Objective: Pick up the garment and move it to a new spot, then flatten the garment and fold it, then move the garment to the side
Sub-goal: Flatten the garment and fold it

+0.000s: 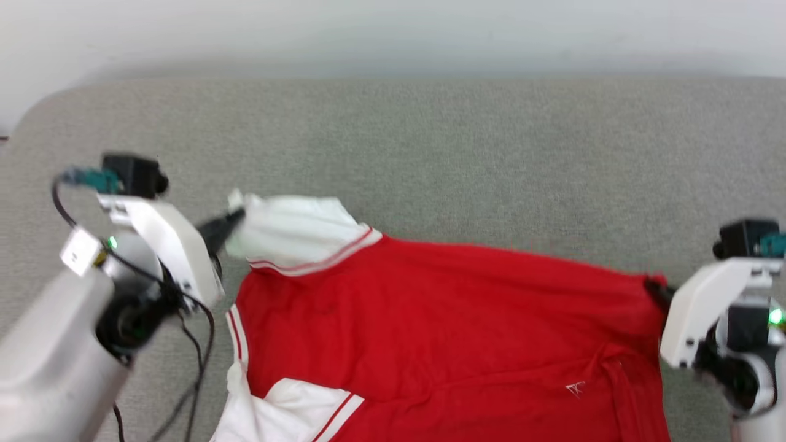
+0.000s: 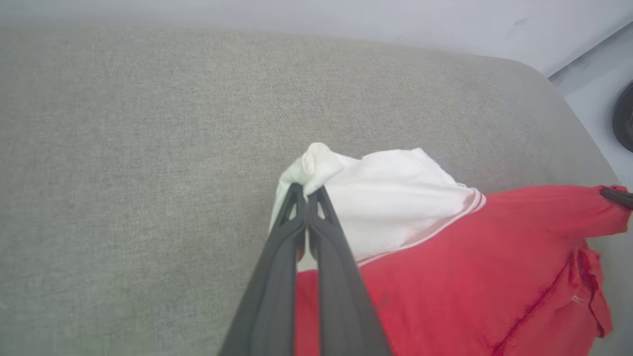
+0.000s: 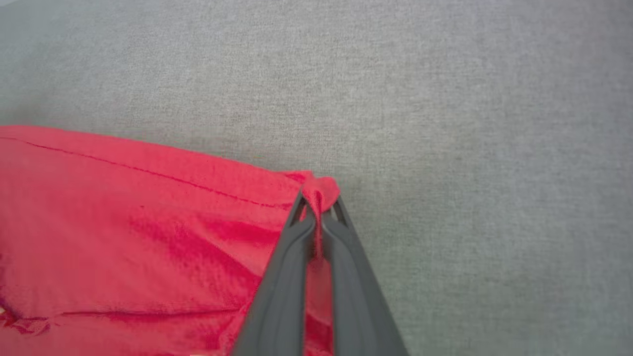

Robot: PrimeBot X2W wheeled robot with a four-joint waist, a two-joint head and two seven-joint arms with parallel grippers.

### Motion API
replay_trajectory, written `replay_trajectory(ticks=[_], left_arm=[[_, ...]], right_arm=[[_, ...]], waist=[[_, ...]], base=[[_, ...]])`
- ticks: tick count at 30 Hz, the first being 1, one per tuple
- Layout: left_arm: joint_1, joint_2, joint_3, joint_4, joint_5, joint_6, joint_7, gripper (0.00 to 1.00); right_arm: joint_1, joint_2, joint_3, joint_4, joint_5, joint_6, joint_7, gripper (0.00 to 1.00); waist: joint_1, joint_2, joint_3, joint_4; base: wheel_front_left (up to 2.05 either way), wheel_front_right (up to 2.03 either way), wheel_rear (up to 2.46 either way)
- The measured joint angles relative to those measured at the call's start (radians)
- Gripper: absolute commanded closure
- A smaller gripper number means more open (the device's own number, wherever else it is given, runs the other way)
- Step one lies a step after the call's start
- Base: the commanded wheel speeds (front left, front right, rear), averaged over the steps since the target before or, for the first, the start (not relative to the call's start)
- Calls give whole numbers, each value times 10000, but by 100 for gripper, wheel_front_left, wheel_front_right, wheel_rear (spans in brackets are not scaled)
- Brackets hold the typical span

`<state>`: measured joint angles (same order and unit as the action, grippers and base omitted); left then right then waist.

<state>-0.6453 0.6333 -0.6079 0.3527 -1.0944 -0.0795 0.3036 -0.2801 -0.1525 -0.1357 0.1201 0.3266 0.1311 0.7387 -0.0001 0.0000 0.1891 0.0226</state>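
Head view: bright red short-sleeved soft-cloth shirt [image 1: 442,319] spread across lower centre of frame on grey woven fabric surface [image 1: 430,135], long top edge running left to right between two arms. Left gripper [image 1: 236,218], frame left, jaws pinched together on bunched white sleeve end [image 1: 295,230]. Right gripper [image 1: 654,288], frame right, jaws clamped on red corner (each arm at own end, neither nearer). Top edge taut, cloth below slack and creased. Striped trim; small white mark lower right. Likely next: pull shirt toward robot, lay it down and let go.
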Motion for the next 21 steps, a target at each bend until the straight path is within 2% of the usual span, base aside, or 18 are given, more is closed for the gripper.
replay_trajectory(ticks=[9, 16, 21], left_arm=[[2788, 40, -211, -1267, -489, 926, -483, 100], [4858, 98, -96, -1833, -1241, 1467, -884, 100], [5675, 10, -73, -1822, -1513, 1778, -1062, 100]], right_arm=[[2035, 579, -600, -136, 267, 0, -268, 100], [2779, 780, -800, 192, 395, 0, -704, 100], [3088, 865, -1026, 506, 366, 2, -1145, 100]], waist=[[0, 0, -736, 385], [-1, 0, -929, 342], [-1, 0, -986, 342]], base=[[0, 0, 0], [0, 0, 0], [0, 0, 0]])
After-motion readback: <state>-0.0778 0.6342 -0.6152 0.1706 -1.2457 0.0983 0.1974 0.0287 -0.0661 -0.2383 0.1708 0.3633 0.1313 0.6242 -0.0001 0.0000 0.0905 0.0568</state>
